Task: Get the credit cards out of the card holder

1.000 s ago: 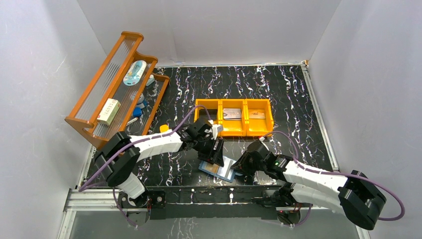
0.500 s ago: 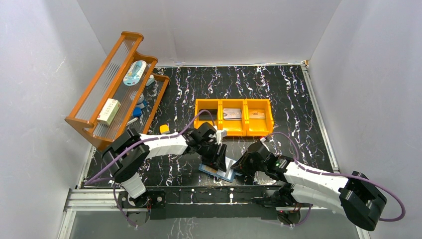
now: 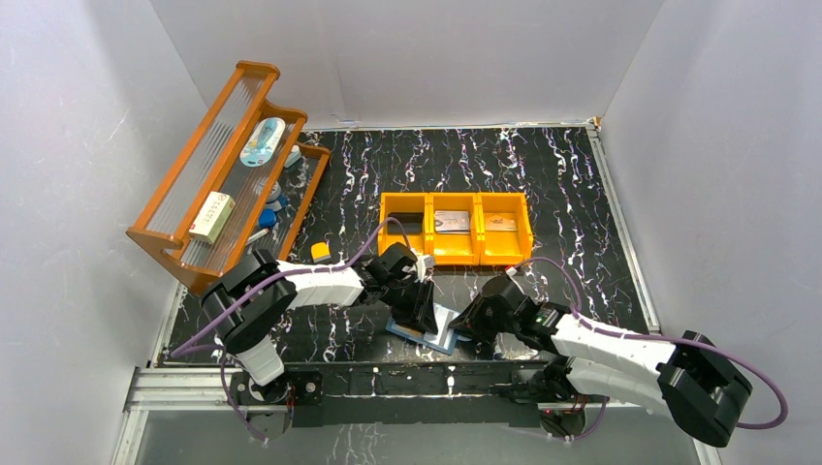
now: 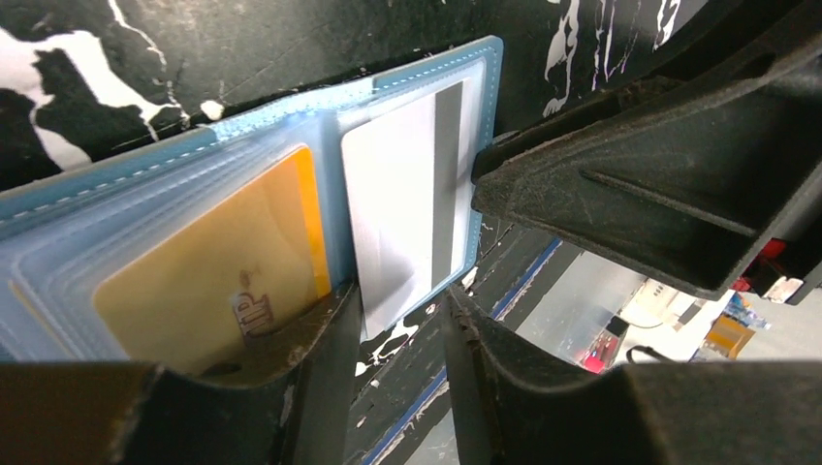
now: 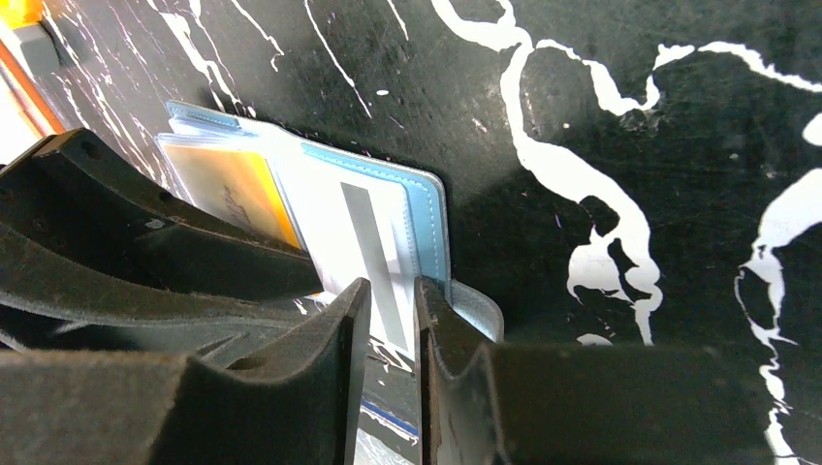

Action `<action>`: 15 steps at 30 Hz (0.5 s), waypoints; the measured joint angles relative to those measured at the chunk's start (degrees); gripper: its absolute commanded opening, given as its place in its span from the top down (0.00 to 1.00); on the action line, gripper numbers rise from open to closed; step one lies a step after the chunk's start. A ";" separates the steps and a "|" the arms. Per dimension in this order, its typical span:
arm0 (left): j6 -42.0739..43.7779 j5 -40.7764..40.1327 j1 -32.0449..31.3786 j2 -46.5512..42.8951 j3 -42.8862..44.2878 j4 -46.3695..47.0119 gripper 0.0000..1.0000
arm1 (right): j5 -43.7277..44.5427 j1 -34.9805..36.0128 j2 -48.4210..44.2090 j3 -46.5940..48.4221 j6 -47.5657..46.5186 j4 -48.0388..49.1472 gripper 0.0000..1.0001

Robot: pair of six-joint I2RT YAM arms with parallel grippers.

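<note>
**Open wallet** (image 4: 291,107) lying flat on the marbled black table (image 3: 504,165), at its near edge, between your two arms. An orange card (image 4: 213,276) sits in a clear pocket on one page. Beside it is a grey card (image 4: 393,203) with a dark stripe.

Your left gripper (image 4: 399,302) stands partly open — its fingers straddle the lower corner of the grey card, but they have not closed on it and hold nothing.

Your right gripper (image 5: 393,291) meets the wallet's opposite edge. Its jaws are drawn to a narrow slit, and the striped page runs into that slit — you cannot tell whether they pinch it.

Farther back, the orange bin (image 3: 454,198) holds a loose card (image 3: 452,222) in its middle compartment and a second card (image 3: 500,224) in its right one.
</note>
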 measured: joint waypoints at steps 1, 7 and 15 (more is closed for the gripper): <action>-0.24 -0.31 0.00 0.00 -0.09 -0.02 0.70 | 0.00 0.00 0.02 0.00 0.00 0.00 0.69; -1.18 -2.75 0.00 -0.22 -0.39 -1.07 0.89 | -0.15 -0.04 0.37 0.00 -0.02 0.04 0.71; -1.16 -5.66 -0.28 -1.79 -0.39 -3.63 1.00 | -0.31 -0.04 1.18 0.00 0.00 1.01 0.72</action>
